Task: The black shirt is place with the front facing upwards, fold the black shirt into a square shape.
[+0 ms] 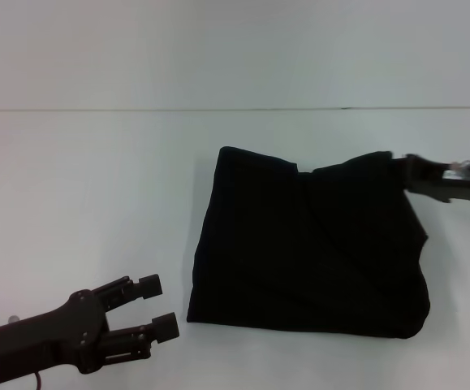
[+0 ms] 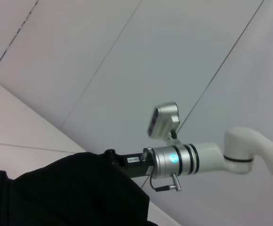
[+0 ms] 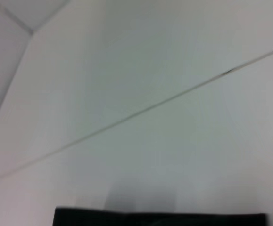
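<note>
White tabletop (image 1: pixel 97 203) fills the scene, meeting a white wall at the back. On it lies the black shirt (image 1: pixel 308 252), folded into a rough rectangle right of centre, lettering not visible, its far right corner pulled up toward the right gripper (image 1: pixel 405 172), whose fingertips are buried in the fabric there, seemingly clamped on it. Left gripper (image 1: pixel 160 307) hovers near the front left, clear of the shirt, fingers apart, holding nothing.

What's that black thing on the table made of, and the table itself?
The black shirt looks like soft matte fabric: it creases, sags and shows no shine. The table seems a smooth, hard white surface, possibly laminate; one thin seam line crosses it, but the material stays uncertain.
</note>
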Robot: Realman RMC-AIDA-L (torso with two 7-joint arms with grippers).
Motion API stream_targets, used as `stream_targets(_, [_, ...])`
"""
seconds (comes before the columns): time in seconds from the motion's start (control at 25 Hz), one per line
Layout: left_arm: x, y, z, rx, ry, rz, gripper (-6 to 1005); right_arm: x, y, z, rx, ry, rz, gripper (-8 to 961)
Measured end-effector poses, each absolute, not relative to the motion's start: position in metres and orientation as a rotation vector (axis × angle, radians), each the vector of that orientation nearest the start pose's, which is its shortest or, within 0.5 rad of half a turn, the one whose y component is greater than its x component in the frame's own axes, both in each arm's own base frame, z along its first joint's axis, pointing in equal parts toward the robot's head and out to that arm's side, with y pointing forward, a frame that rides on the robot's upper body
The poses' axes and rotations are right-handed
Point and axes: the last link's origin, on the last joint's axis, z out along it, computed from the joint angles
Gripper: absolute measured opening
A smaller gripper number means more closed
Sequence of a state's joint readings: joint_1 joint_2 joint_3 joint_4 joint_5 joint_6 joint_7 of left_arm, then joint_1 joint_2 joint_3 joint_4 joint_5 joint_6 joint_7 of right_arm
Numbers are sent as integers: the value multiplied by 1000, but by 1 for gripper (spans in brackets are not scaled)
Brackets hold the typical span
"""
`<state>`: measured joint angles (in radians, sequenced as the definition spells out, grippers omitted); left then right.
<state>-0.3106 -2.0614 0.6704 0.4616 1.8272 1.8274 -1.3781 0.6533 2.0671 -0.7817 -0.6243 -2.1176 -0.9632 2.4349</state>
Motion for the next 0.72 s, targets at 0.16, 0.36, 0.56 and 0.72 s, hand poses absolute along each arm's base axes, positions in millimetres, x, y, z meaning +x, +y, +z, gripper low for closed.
stream_targets(0.16, [-296,236,-3,-2608,-998,-1192,949,300,404,19,-1798,1755,699,313])
stream_targets(0.36, [-296,236,-2,-2603,-998,-1195,950,316,395,35,-1714,1752,804,410])
stream_targets(0.56, [-295,239,-2,-2594,-1003,-1205,950,315,394,38,-1746,1707,835,588])
stream_targets(0.72, [-295,243,1,-2557,-1026,-1225,950,306,384,50,-1864,1506,1001,626])
